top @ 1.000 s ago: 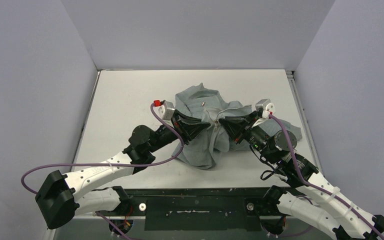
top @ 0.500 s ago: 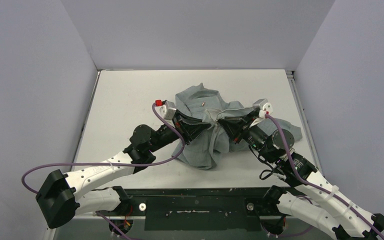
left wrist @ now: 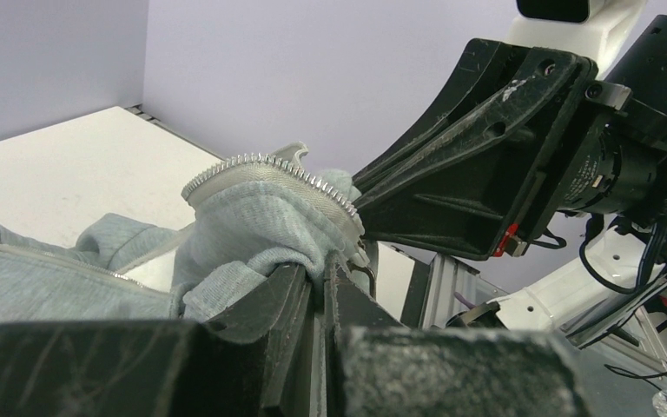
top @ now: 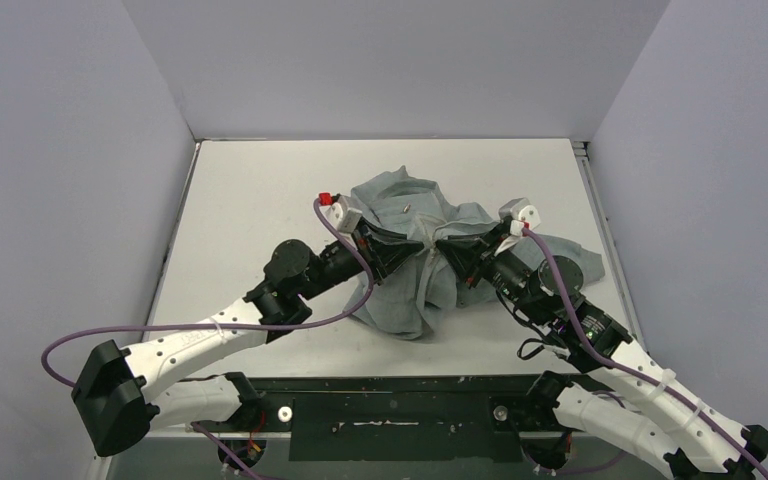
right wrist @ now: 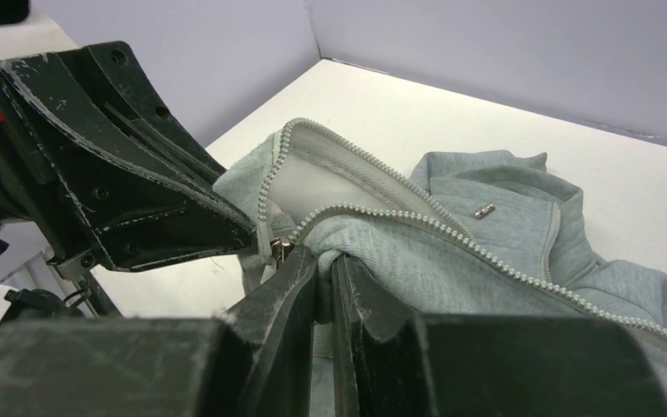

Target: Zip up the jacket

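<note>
Grey heather fleece sits bunched in a soft, rumpled heap at the middle of the white table [top: 250, 190]. That is your jacket [top: 400, 300], its folds spilling toward the table's near edge and a flatter flap of cloth reaching toward the table's right side. Above the table's centre, your two grippers meet nose to nose over a raised ridge of the knit. Your left gripper [left wrist: 320, 276] is clenched on a thick roll of the fabric, its black, scuffed fingers [left wrist: 282, 300] pressed together while the cloth bulges over them. A curved strip of pale woven tape edged with small, even zipper teeth [left wrist: 265, 162] arches over the top of that roll. Your right gripper [right wrist: 323, 269] is likewise pinched tight on jacket fabric just beneath a small shiny metal slider [right wrist: 278, 250], its flat, worn fingers [right wrist: 291, 287] leaving only a thin slit. In the right wrist view the teeth loop around a smooth pale facing, and a second beaded row runs off across the cloth. Toward the table's far side the collar [right wrist: 486, 169] stands in a soft fold beside a small glinting metal pull [right wrist: 484, 210]. The wedge-shaped black gripper shells face each other closely, and purple cables [top: 190, 330] curve back toward the table's near edge.
</note>
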You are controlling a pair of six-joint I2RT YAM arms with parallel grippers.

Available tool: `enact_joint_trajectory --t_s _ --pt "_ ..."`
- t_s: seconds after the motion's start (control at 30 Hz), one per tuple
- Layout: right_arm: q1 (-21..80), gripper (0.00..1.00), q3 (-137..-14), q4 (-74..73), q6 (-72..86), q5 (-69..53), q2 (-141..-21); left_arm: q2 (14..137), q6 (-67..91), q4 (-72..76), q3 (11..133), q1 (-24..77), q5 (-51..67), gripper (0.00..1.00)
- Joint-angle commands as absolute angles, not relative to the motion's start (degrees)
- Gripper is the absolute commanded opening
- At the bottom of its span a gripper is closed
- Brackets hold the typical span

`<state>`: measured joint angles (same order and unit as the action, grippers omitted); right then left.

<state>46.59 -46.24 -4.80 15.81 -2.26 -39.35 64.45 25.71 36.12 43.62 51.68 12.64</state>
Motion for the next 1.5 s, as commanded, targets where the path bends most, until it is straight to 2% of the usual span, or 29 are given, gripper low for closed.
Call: enact_joint_trajectory --t_s 0.0,0.9,1.47 --pt "46.8 0.00 -48.7 -2.9 14.6 -1.8 -40.4 63.7 23.0 33.8 47.9 51.9 11.7 0.00" --pt "46.8 0.00 -48.7 -3.7 14.6 -0.2 -40.0 63.1 16.3 18.8 52.1 52.6 10.7 0.00" --pt "46.9 0.00 -48.1 -2.9 15.4 -0.2 -40.2 66.3 16.0 14.9 54.0 54.6 11.7 0.00"
